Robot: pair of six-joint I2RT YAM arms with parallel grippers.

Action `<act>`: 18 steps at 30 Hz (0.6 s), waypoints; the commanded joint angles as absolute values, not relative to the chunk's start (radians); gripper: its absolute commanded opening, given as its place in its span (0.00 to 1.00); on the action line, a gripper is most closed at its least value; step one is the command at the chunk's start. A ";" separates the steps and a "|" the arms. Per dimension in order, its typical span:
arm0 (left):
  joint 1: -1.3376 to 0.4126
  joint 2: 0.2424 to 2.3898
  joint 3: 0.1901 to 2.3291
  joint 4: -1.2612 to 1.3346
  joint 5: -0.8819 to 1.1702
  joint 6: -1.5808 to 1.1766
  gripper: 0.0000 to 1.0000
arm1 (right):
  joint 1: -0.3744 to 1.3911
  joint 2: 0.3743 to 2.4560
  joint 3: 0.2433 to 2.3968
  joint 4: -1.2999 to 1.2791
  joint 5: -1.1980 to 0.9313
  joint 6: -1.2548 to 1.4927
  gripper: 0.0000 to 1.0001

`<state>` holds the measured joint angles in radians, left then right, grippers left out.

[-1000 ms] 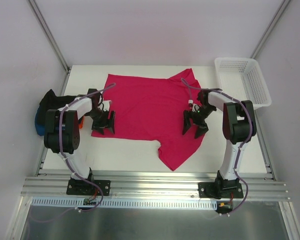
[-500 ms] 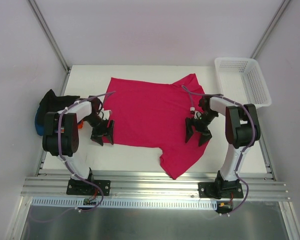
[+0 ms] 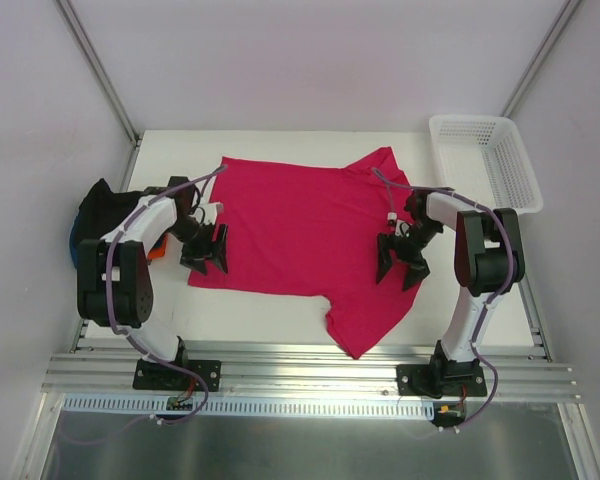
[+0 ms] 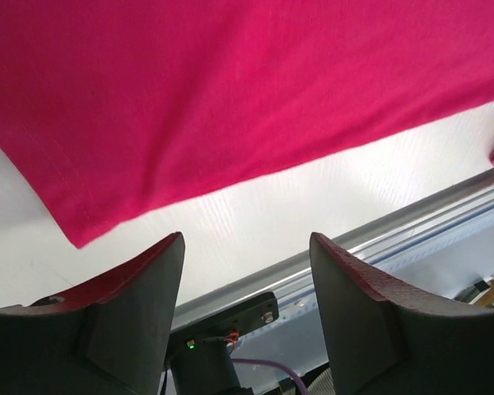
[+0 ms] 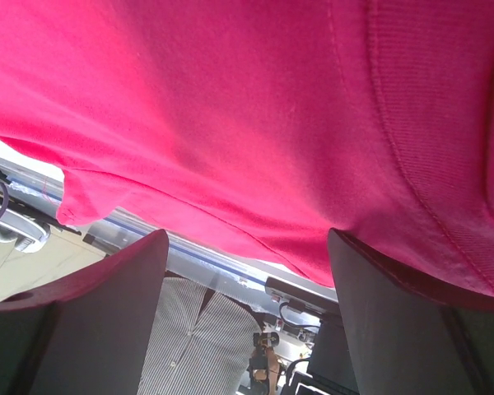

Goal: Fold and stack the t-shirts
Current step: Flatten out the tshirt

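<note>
The crimson-pink t-shirt (image 3: 300,225) lies flat on the table (image 3: 260,310), long axis left-right, one sleeve pointing near. The left fingers (image 4: 123,321) and right fingers (image 5: 90,313) are released. The white basket (image 3: 470,118) stands far right.
</note>
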<state>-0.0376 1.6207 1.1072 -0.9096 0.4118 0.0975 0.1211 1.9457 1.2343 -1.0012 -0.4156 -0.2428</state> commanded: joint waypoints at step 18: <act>-0.006 1.879 1.224 -1.020 0.497 0.084 0.72 | 0.114 1.936 1.313 -0.982 -0.380 -0.261 0.83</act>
<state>-0.0174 1.8832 1.2171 -0.9459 0.4534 0.0929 0.1211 1.9457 1.2732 -0.9760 -0.3962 -0.2481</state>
